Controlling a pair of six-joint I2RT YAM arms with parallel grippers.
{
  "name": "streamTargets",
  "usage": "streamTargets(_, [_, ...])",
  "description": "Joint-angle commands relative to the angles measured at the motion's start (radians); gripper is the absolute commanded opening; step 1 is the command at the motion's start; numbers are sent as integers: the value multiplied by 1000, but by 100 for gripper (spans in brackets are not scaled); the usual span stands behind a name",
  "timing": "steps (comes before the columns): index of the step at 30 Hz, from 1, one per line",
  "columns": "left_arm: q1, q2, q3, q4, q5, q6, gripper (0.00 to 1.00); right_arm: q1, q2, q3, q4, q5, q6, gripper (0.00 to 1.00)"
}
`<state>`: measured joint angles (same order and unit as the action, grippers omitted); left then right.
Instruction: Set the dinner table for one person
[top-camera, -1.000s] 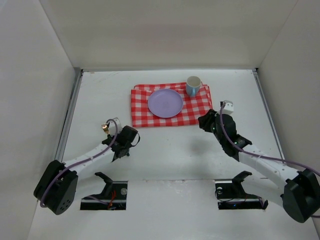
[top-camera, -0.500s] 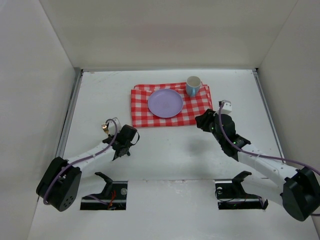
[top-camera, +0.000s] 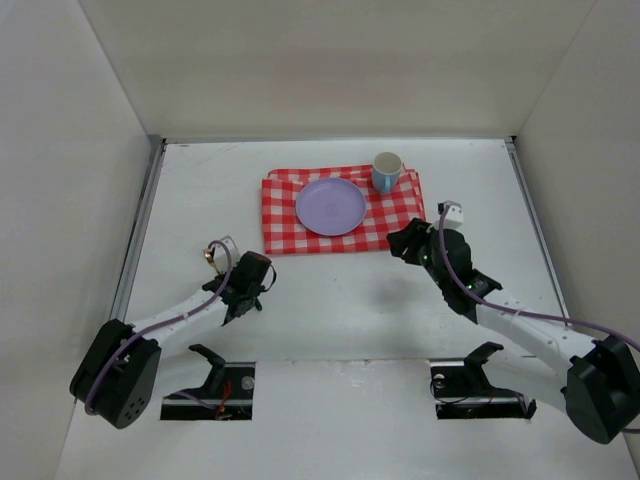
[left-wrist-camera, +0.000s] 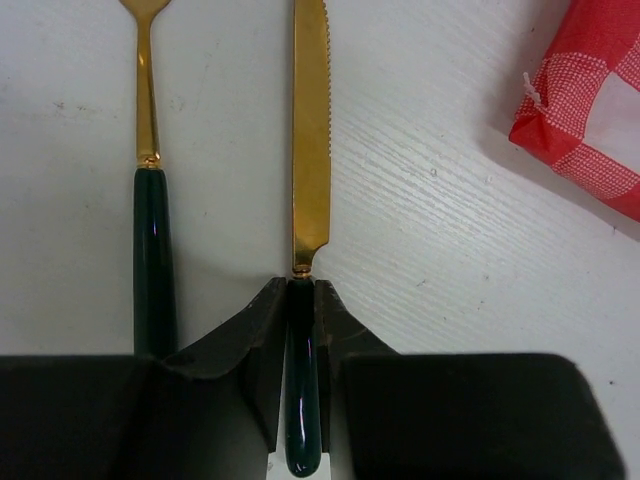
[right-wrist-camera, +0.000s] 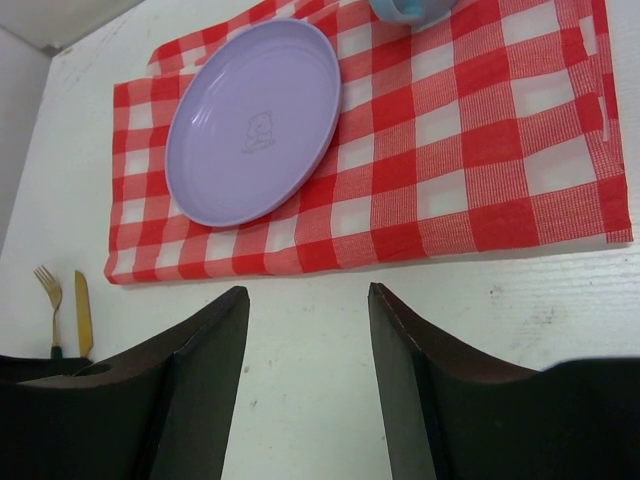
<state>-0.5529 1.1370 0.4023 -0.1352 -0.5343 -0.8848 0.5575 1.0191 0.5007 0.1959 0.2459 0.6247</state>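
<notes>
Pinching the knife beside the fork, left tool clears the cloth edge; right tool spread

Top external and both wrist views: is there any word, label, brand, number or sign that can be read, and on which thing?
No words, numbers or brand marks can be read in any view.
Purple plate: only a small faint drawing in its middle, perhaps a bear; no letters.
Cup, knife, fork, checked cloth and dinner table: no print visible.
</notes>
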Motion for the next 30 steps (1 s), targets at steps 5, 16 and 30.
streamTargets(5, [9,-31,-39,-21,57,-9,2,-15,-48,-22,63,-20,15,59])
streamTargets(16, [-72,-284,70,-165,-13,1,0,-49,-106,-56,71,4,39,66])
streamTargets(30, [-273,323,604,253,146,132,0,-141,-183,-106,60,53,79,72])
